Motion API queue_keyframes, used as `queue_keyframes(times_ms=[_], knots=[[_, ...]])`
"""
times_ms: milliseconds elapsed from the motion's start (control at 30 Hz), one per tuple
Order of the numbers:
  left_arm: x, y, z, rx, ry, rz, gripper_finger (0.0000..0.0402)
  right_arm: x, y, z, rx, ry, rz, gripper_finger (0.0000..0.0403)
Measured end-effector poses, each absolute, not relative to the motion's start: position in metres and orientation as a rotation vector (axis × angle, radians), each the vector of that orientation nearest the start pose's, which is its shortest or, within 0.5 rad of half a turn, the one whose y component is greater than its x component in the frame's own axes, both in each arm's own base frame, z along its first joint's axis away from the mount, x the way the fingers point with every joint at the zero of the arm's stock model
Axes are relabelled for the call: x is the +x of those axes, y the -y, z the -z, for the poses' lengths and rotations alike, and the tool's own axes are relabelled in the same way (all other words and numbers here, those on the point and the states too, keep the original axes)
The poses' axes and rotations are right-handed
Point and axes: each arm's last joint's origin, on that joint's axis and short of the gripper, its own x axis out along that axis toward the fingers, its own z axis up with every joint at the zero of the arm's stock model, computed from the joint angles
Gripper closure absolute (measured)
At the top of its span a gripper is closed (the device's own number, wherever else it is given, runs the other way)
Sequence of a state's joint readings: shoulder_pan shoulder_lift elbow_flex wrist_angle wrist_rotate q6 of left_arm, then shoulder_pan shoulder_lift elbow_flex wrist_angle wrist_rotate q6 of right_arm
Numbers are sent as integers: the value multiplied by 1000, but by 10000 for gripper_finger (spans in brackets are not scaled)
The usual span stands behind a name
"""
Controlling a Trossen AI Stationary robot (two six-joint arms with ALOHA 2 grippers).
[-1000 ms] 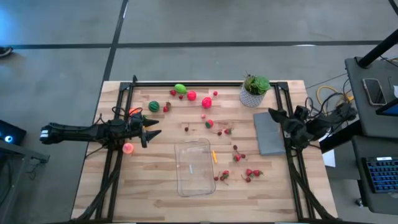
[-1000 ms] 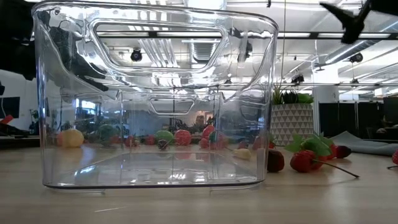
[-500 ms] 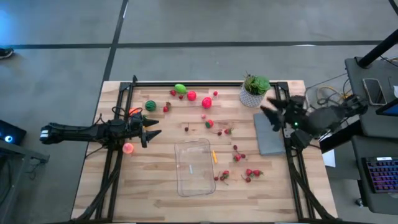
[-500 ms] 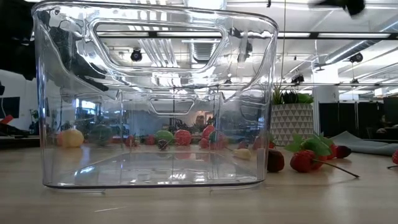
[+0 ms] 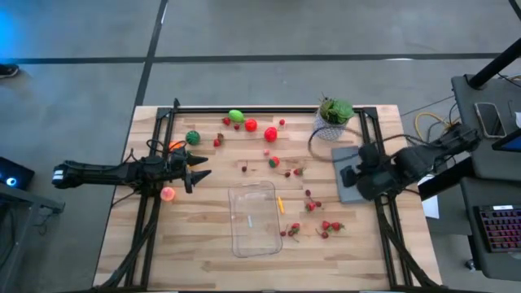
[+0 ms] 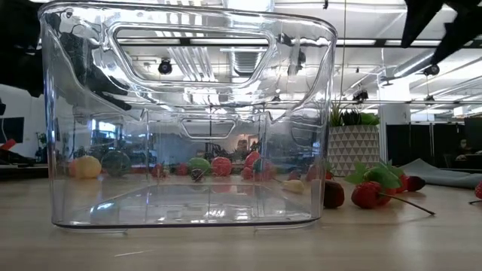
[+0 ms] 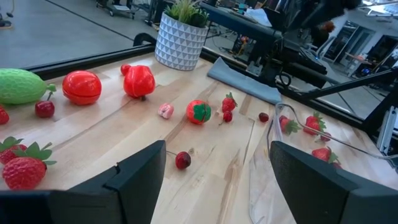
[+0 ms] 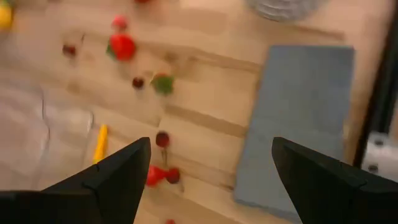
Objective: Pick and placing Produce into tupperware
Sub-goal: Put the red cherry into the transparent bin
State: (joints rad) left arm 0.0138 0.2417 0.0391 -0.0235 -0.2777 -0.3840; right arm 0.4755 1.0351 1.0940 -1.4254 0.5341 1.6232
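— Since a second ago the right claw (image 5: 352, 173) is swung in over the grey slab (image 5: 348, 185), fingers spread and empty; the green ball (image 5: 193, 137) is rolled aside.

— Strawberries (image 5: 329, 227) beside the empty tupperware (image 5: 254, 218) are best approached from above; the left claw (image 5: 198, 168) is kept half-spread near the worktop (image 5: 203, 244) edge.

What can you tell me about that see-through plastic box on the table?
The tupperware is a clear rectangular plastic box with rounded corners and no lid, standing upright and empty on the wooden table. Its walls have moulded handle shapes. A small yellow piece lies right beside it. No gripper touches it.
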Motion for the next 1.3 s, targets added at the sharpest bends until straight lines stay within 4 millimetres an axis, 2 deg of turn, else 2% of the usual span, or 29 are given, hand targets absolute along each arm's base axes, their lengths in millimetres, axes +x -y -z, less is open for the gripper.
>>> queue_keyframes(times_ms=[233, 367, 567, 733, 933, 1100, 1300], knots=[[109, -9, -155, -350, -166, -329, 127, 174, -70, -312, 423, -961, 816, 76], [109, -9, -155, -350, -166, -329, 127, 199, -83, -305, 183, -1084, 717, 76], [109, -9, -155, -350, -166, -330, 127, 226, -96, -281, 68, -1230, 698, 78], [109, -9, -155, -350, -166, -330, 127, 241, -80, -251, 337, -1417, 644, 89], [109, -9, -155, -350, -166, -329, 127, 258, -39, -235, 699, -1305, 733, 105], [109, -9, -155, -351, -166, -329, 127, 264, -16, -218, 809, -1291, 725, 100], [109, -9, -155, -351, -166, -329, 127, 273, -15, -196, 851, -1307, 680, 105]])
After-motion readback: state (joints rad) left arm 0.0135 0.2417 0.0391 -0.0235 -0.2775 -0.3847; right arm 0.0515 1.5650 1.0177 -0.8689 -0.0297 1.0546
